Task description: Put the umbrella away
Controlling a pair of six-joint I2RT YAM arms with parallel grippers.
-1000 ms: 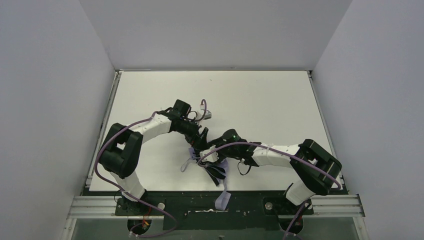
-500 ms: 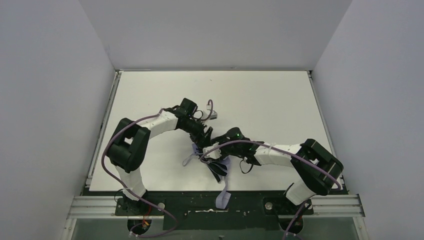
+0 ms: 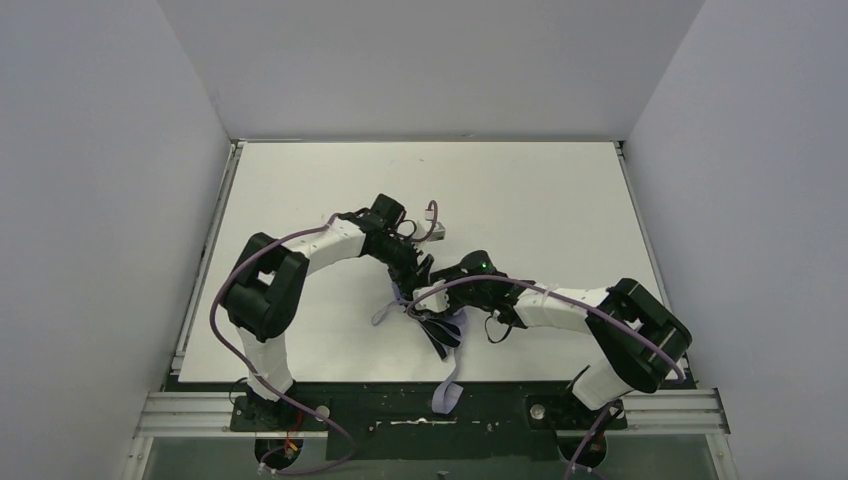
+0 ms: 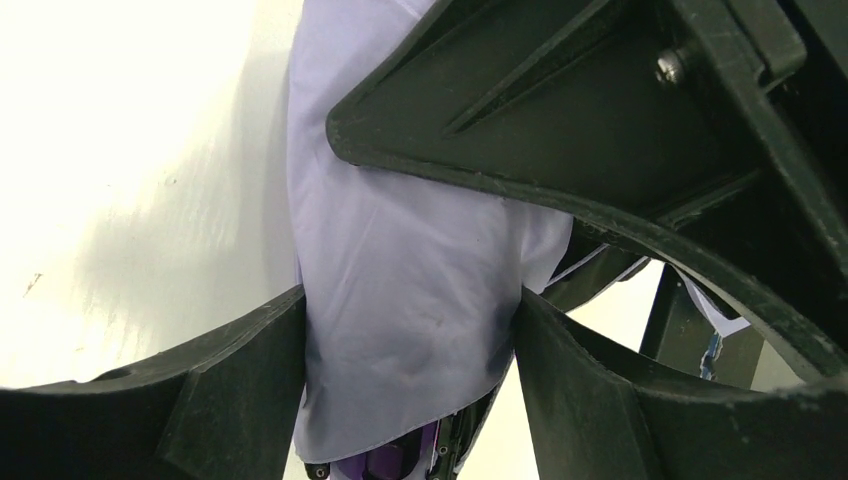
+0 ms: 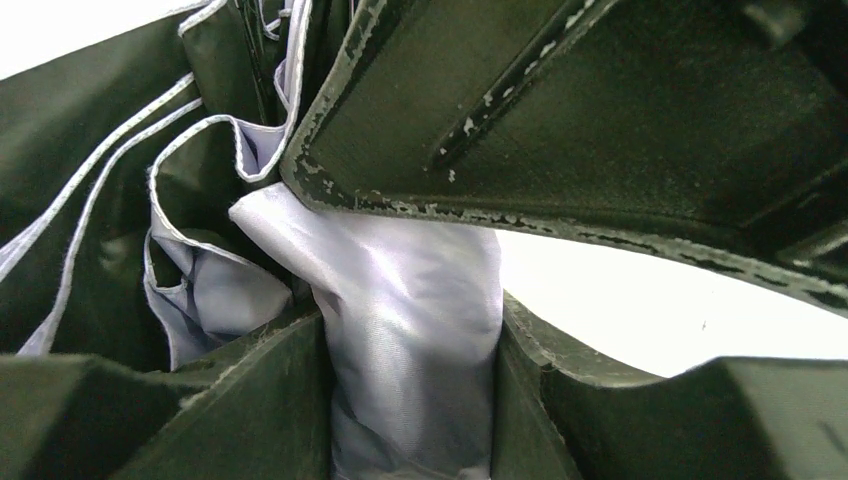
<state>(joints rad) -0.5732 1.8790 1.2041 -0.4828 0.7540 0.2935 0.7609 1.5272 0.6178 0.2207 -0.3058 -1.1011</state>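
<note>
The umbrella [image 3: 440, 335] lies collapsed near the table's front middle, pale lavender fabric with black lining, one end hanging over the near edge. My left gripper [image 3: 410, 278] is closing on its upper end; in the left wrist view lavender fabric [image 4: 410, 300] fills the gap between the fingers, with purple and black rib parts below. My right gripper [image 3: 447, 303] is shut on the bundle just to the right; in the right wrist view a lavender fold [image 5: 410, 330] is pinched between the fingers, with black lining [image 5: 90, 200] and white-edged folds to the left.
The white table [image 3: 540, 200] is walled by grey panels at the left, back and right. A black and metal rail [image 3: 400, 410] runs along the near edge under the umbrella's hanging end. The two arms meet close together at the front middle.
Both grippers have moved a little to the right and away from the bases, carrying the umbrella's upper end with them. The left arm has stretched further across.
</note>
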